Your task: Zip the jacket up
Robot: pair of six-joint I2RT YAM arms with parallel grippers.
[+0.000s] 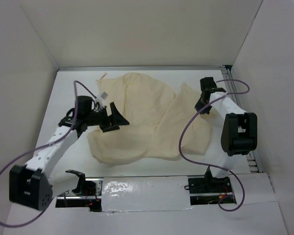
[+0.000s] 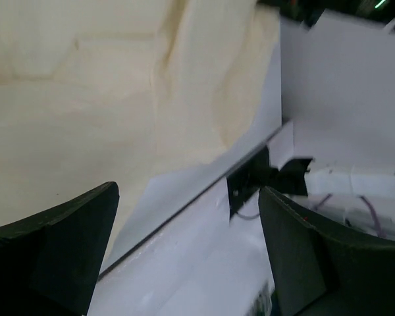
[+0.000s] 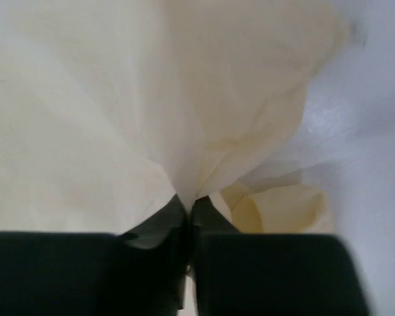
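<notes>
One jacket [image 3: 105,99] fold, right hand [image 3: 187,207] pinching (wrist view)

Place: robotics lab, closed test cell. Signs: plain white panels [image 1: 147,29] standing as walls on three sides of white table [image 1: 63,93]; metal rail [image 1: 147,67] along far edge; two white-and-black robot arms, left arm [image 1: 44,154] and right arm [image 1: 237,132], bolted at near edge; loose purple cables [image 1: 181,137] running along arms; exposed wiring [image 1: 85,192] in base cut-outs; shiny tape [image 1: 142,188] between bases. Cream jacket [image 1: 142,122] lies on table.
</notes>
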